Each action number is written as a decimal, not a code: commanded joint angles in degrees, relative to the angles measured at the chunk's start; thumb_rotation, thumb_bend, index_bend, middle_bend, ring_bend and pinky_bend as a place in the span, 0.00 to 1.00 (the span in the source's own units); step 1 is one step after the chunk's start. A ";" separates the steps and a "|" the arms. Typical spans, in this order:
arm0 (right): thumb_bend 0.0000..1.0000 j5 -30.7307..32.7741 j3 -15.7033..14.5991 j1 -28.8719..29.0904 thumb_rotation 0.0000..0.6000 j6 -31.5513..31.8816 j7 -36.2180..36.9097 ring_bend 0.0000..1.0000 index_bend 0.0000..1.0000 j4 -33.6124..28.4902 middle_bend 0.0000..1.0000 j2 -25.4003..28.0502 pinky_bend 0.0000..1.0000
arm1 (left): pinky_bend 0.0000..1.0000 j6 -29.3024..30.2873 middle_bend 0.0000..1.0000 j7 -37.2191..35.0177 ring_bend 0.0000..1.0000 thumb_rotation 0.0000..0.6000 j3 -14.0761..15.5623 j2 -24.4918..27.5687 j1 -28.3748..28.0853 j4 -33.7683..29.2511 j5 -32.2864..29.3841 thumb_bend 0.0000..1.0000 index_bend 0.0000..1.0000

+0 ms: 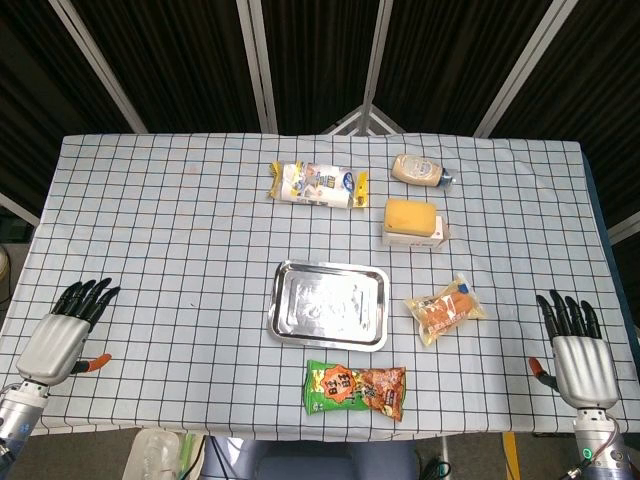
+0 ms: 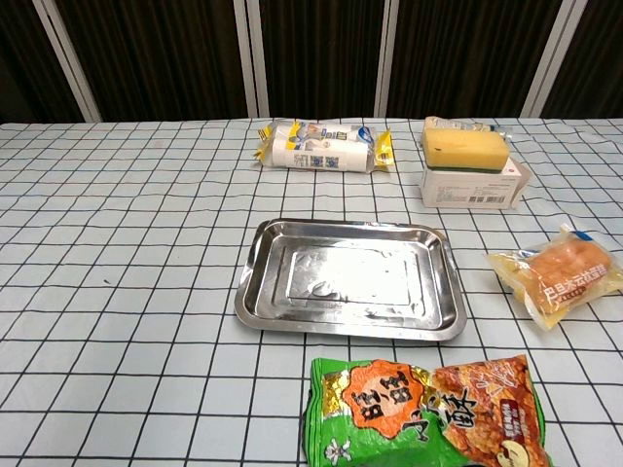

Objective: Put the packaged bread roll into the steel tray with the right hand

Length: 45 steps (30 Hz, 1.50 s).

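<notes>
The packaged bread roll (image 1: 446, 309) (image 2: 562, 275) is an orange-brown roll in clear wrap, lying on the checked cloth just right of the steel tray (image 1: 329, 336) (image 2: 345, 331). The tray is empty, near the table's front middle. My right hand (image 1: 574, 346) hovers at the front right edge, fingers spread, holding nothing, about a hand's length right of the roll. My left hand (image 1: 62, 334) hovers at the front left edge, also empty with fingers apart. Neither hand shows in the chest view.
A green and orange snack bag (image 1: 356, 389) (image 2: 425, 414) lies in front of the tray. Behind it sit a yellow-ended white packet (image 1: 318, 184) (image 2: 324, 146), a yellow sponge on a white box (image 1: 412, 222) (image 2: 470, 167) and a beige squeeze bottle (image 1: 421, 170).
</notes>
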 commanded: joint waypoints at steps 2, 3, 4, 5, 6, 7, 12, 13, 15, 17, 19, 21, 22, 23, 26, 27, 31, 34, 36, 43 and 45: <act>0.30 -0.19 -0.24 0.19 1.00 -0.28 -0.80 0.00 0.00 0.14 0.00 -0.45 0.00 | 0.00 0.45 0.00 -0.18 0.00 1.00 0.07 0.18 0.21 -0.21 0.17 0.06 0.00; 0.30 -0.26 -0.37 0.23 1.00 -0.38 -1.13 0.00 0.00 0.24 0.00 -0.62 0.00 | 0.00 0.71 0.00 -0.25 0.00 1.00 0.10 0.25 0.31 -0.34 0.34 0.06 0.00; 0.30 -0.33 -0.49 0.25 1.00 -0.47 -1.35 0.00 0.00 0.29 0.00 -0.72 0.00 | 0.00 0.91 0.00 -0.30 0.00 1.00 0.14 0.30 0.38 -0.45 0.48 0.06 0.00; 0.30 -0.47 -0.62 0.33 1.00 -0.62 -1.54 0.00 0.00 0.38 0.00 -0.89 0.00 | 0.00 1.18 0.00 -0.35 0.00 1.00 0.20 0.37 0.46 -0.59 0.73 0.06 0.00; 0.30 -0.72 -0.71 0.46 1.00 -0.75 -1.58 0.00 0.00 0.55 0.00 -1.11 0.00 | 0.00 1.46 0.00 -0.38 0.00 1.00 0.29 0.42 0.57 -0.69 0.99 0.06 0.00; 0.30 -0.91 -0.75 0.58 1.00 -0.86 -1.58 0.00 0.00 0.74 0.00 -1.29 0.00 | 0.00 1.59 0.00 -0.36 0.00 1.00 0.36 0.46 0.64 -0.75 1.12 0.06 0.00; 0.30 -2.48 -0.80 3.01 1.00 -3.78 -2.09 0.00 0.00 2.66 0.00 -3.45 0.00 | 0.00 1.51 0.00 0.18 0.00 1.00 0.39 0.26 0.60 -0.90 1.27 0.06 0.00; 0.30 -2.44 -0.60 3.95 1.00 -5.10 -2.38 0.00 0.00 3.14 0.00 -4.08 0.00 | 0.00 1.00 0.00 0.36 0.00 1.00 0.29 0.10 0.40 -0.77 0.95 0.06 0.00; 0.30 -1.49 0.24 5.81 1.00 -7.48 -4.24 0.00 0.00 4.56 0.00 -5.70 0.00 | 0.00 -0.21 0.00 0.62 0.00 1.00 -0.05 -0.18 -0.09 -0.45 0.03 0.06 0.00; 0.30 0.00 1.10 7.53 1.00 -9.77 -6.32 0.00 0.00 5.93 0.00 -7.70 0.00 | 0.00 -1.07 0.00 0.59 0.00 1.00 -0.42 -0.36 -0.52 -0.21 -0.72 0.06 0.00; 0.30 1.11 1.58 8.79 1.00 -11.58 -7.32 0.00 0.00 6.82 0.00 -9.09 0.00 | 0.00 -1.21 0.00 0.49 0.00 1.00 -0.60 -0.39 -0.66 -0.08 -0.92 0.06 0.00; 0.30 2.47 2.01 10.17 1.00 -13.67 -8.40 0.00 0.00 8.00 0.00 -10.54 0.00 | 0.00 -0.96 0.00 0.19 0.00 1.00 -0.62 -0.29 -0.63 -0.08 -0.78 0.06 0.00; 0.30 3.17 2.21 10.79 1.00 -14.61 -8.90 0.00 0.00 8.58 0.00 -11.22 0.00 | 0.00 -0.77 0.00 0.04 0.00 1.00 -0.60 -0.23 -0.57 -0.10 -0.69 0.06 0.00; 0.30 3.82 2.34 11.37 1.00 -15.51 -9.35 0.00 0.00 9.14 0.00 -11.87 0.00 | 0.00 -0.64 0.00 -0.03 0.00 1.00 -0.56 -0.18 -0.52 -0.11 -0.59 0.06 0.00; 0.30 5.71 2.56 12.85 1.00 -17.84 -10.72 0.00 0.00 10.80 0.00 -13.67 0.00 | 0.00 -0.20 0.00 -0.26 0.00 1.00 -0.34 0.01 -0.33 -0.28 -0.19 0.06 0.00; 0.30 6.08 2.58 13.14 1.00 -18.24 -11.06 0.00 0.00 11.15 0.00 -14.05 0.00 | 0.00 -0.10 0.00 -0.29 0.00 1.00 -0.31 0.04 -0.29 -0.30 -0.11 0.06 0.00; 0.30 7.87 2.79 14.56 1.00 -20.06 -12.34 0.00 0.00 12.63 0.00 -15.83 0.00 | 0.00 0.22 0.00 -0.59 0.00 1.00 -0.27 0.18 -0.16 -0.29 0.03 0.06 0.00; 0.30 8.71 3.21 15.51 1.00 -20.80 -12.84 0.00 0.00 13.22 0.00 -16.64 0.00 | 0.00 0.12 0.00 -0.72 0.00 1.00 -0.36 0.19 -0.21 -0.20 -0.18 0.06 0.00; 0.30 9.23 3.50 16.10 1.00 -21.27 -13.11 0.00 0.00 13.52 0.00 -17.03 0.00 | 0.00 -0.03 0.00 -0.75 0.00 1.00 -0.41 0.19 -0.27 -0.16 -0.30 0.06 0.00; 0.38 11.71 4.31 18.75 1.00 -23.47 -14.51 0.00 0.06 15.13 0.01 -19.03 0.02 | 0.00 0.17 0.00 -1.11 0.00 1.00 -0.44 0.37 -0.21 -0.21 -0.31 0.06 0.00; 0.39 12.04 4.29 19.29 1.00 -23.59 -15.04 0.00 0.15 15.55 0.05 -19.60 0.07 | 0.00 0.24 0.00 -1.34 0.00 1.00 -0.44 0.45 -0.18 -0.18 -0.30 0.06 0.00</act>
